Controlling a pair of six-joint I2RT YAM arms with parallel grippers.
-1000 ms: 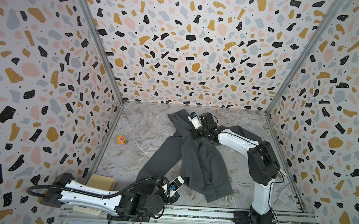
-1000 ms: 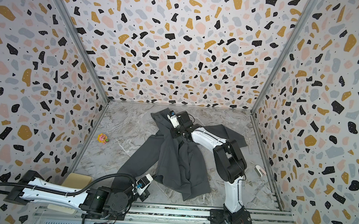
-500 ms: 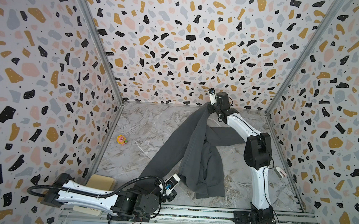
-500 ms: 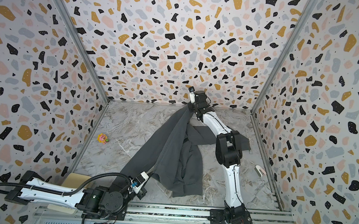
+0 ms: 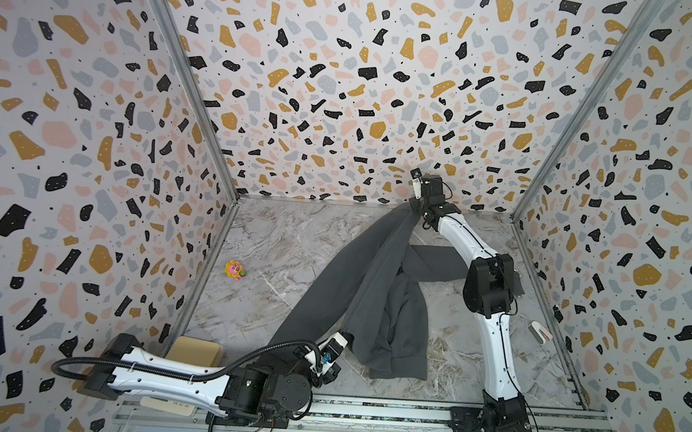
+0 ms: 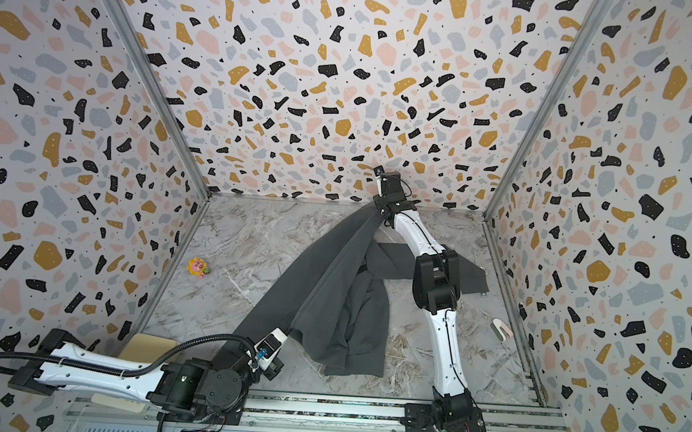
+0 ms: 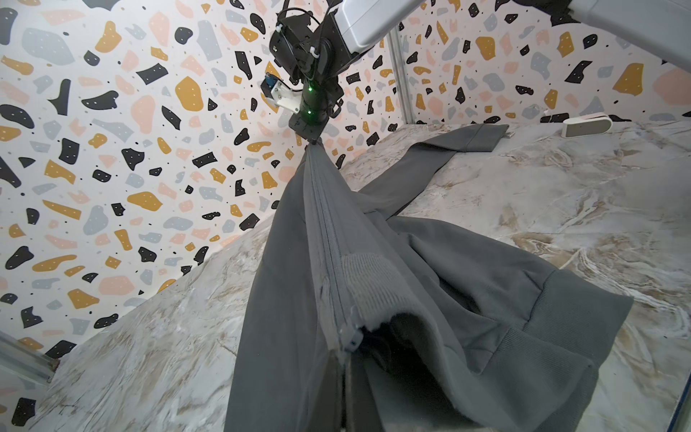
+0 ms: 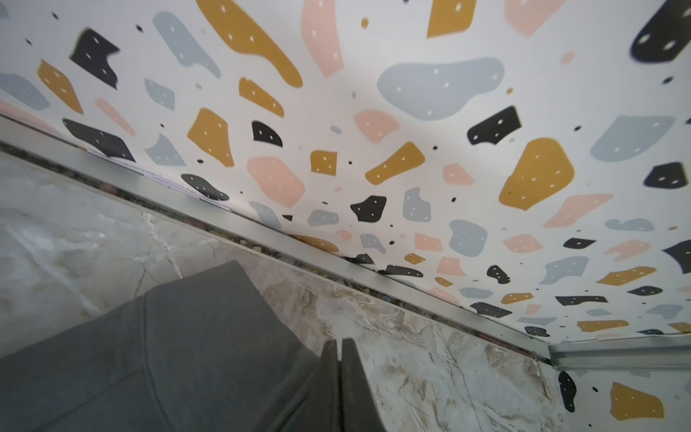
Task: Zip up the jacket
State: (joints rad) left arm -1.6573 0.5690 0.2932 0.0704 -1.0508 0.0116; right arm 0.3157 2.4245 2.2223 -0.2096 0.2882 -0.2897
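The dark grey jacket point(image 5: 377, 286) point(image 6: 330, 291) is stretched in a taut line from near the front rail to the back wall, and the rest of it hangs and lies on the marble floor. My left gripper point(image 5: 345, 334) point(image 6: 288, 332) is shut on its lower end. In the left wrist view the dark fingers point(image 7: 336, 392) pinch the hem just below a small grey zip part point(image 7: 353, 340), and the zip line point(image 7: 325, 232) runs joined up to my right gripper point(image 7: 315, 140). The right gripper point(image 5: 413, 207) point(image 6: 378, 210) point(image 8: 340, 342) is shut on the jacket's top end.
A small pink and yellow toy point(image 5: 235, 269) point(image 6: 199, 267) lies near the left wall. A tan block point(image 5: 195, 350) sits at the front left. A small white object point(image 5: 538, 332) point(image 7: 585, 125) lies by the right wall. The back wall point(image 8: 411, 149) is very close to the right gripper.
The right gripper has gone up and back from the middle of the jacket to the back wall, drawing the fabric taut. It has moved a little further in the last half second. The left gripper has kept its hold.
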